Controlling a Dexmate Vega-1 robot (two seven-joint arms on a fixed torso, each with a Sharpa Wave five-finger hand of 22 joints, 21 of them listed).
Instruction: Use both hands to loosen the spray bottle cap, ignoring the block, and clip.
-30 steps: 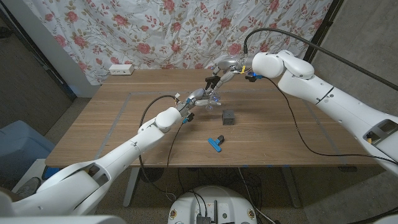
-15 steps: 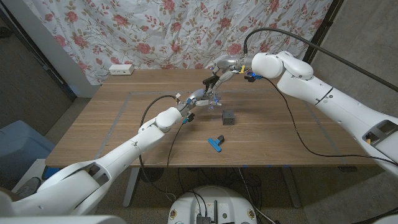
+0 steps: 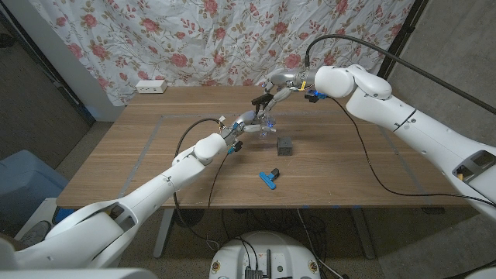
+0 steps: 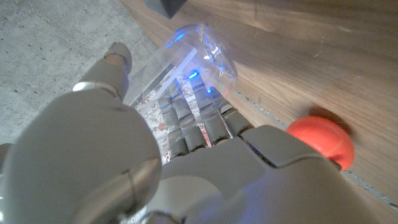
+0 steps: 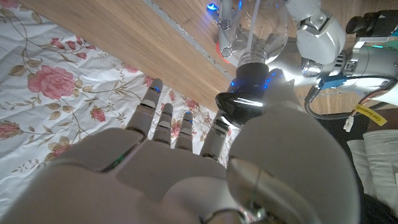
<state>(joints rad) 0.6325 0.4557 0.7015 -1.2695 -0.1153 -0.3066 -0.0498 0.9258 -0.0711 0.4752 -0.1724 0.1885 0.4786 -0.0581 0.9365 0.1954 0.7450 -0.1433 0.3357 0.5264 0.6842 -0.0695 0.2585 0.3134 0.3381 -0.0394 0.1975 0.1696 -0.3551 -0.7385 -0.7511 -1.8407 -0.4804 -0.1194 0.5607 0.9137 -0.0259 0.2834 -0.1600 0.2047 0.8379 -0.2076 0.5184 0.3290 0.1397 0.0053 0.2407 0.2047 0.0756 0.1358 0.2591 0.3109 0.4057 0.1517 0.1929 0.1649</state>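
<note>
The spray bottle [image 3: 266, 126] is a clear plastic one, held up above the middle of the wooden bench [image 3: 155, 163], toward its far half. Its body [image 4: 186, 68] looks see-through with nothing coloured inside; whether any liquid is in it cannot be told. A thin tube [image 5: 255, 18] runs down through the clear body. The floral curtain with its reddish pattern shows through the bottle's side in the left wrist view.

The left robot hand [image 3: 242, 124] grips the bottle's clear body, fingers [image 4: 205, 124] wrapped against it. The right robot hand [image 3: 277, 87] comes from above and closes thumb and finger on the black cap [image 5: 245, 93] at the bottle's neck.

Just beside the bottle, toward the robot, stands the dark grey block [image 3: 285, 146]. Nearer the robot than the block lies the blue and black clip [image 3: 269, 177], well apart from the bottle. A white power strip [image 3: 151, 87] sits at the bench's far left corner, before the floral curtain [image 3: 194, 39].
</note>
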